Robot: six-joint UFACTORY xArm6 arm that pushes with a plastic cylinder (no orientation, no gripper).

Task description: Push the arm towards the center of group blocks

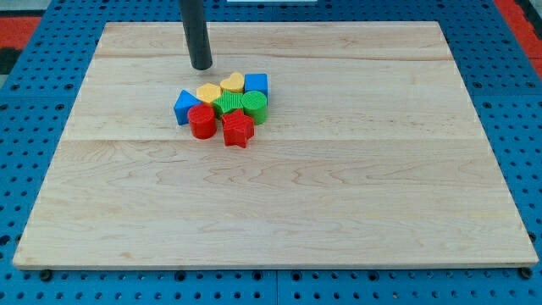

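Pale wooden board (339, 195) lies on a blue pegboard table (51, 85). Eight small blocks sit in one tight cluster on the board, left of its centre and toward the view's top. Landmark: green round ribbed block (255, 105). Touching its left, green star-like block (228, 105). Just above it, blue cube (257, 84). Up-left of it, yellow heart block (233, 82), then yellow hexagon-like block (208, 91) further left. Below-left of it, red star block (238, 129). Left of that, red cylinder (201, 121). Far left of the cluster, blue wedge-like block (185, 106). The straight dark rod comes down from the view's top; the tip (201, 66) rests up-left of the green round block, just above the yellow hexagon, apart from it. No jaws here, only a plain rod, holding nothing. No containers visible.
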